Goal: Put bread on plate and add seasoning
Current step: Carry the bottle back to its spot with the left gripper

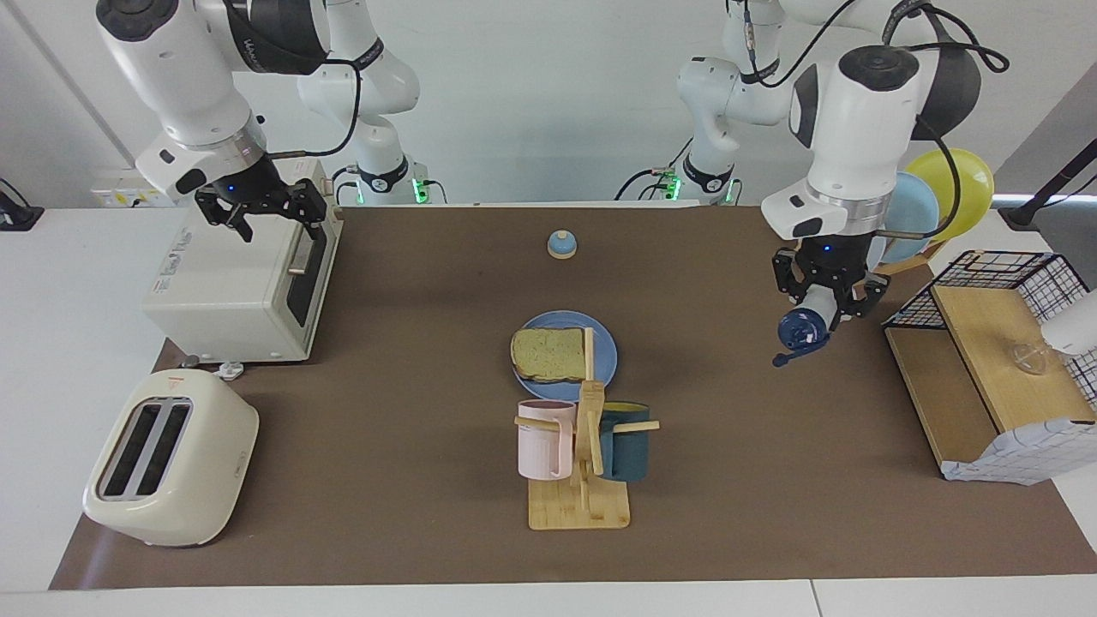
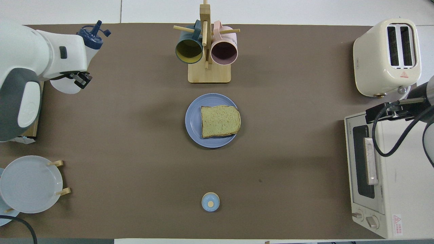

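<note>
The right hand (image 1: 272, 207) is held released above the toaster oven (image 1: 244, 287). At mid-surface, the bread (image 1: 548, 354) is laid on the blue plate (image 1: 607, 351). The seasoning bottle (image 1: 804, 326) is gripped by the left hand (image 1: 824, 302) near the wire basket (image 1: 1003, 283).

Brown-matted table (image 1: 428, 360) carries plate (image 1: 610, 351), mug stand (image 1: 579, 506), bell (image 1: 561, 245), toaster (image 1: 170, 458), oven (image 1: 236, 283), dish rack (image 1: 866, 274), wire shelf (image 1: 986, 377).
</note>
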Tool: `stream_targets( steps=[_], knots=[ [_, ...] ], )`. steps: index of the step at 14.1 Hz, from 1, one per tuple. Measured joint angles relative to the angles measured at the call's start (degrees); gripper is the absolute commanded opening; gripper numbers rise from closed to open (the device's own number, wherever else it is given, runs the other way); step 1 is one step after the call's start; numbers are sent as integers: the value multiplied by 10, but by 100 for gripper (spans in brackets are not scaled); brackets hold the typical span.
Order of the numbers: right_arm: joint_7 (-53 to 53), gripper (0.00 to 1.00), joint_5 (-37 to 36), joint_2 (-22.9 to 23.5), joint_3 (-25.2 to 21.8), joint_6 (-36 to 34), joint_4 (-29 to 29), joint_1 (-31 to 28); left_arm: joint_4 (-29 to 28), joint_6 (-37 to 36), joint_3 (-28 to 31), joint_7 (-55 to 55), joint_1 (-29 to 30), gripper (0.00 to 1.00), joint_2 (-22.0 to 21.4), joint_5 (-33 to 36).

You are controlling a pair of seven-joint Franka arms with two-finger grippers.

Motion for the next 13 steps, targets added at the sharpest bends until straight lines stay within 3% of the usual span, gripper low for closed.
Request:
stream_targets(
  steps=[3, 5, 9, 13],
  knots=[
    [0, 100, 0, 0, 0, 0, 0, 0, -52, 108, 0, -25, 20, 0, -12, -63],
    [0, 100, 0, 0, 0, 0, 0, 0, -112, 220, 0, -58, 22, 0, -25, -100],
    [0, 100, 0, 0, 0, 0, 0, 0, -249, 436, -3, -132, 22, 0, -64, -111],
    [0, 100, 0, 0, 0, 0, 0, 0, -337, 597, -12, -191, 17, 0, -76, -112]
  ],
)
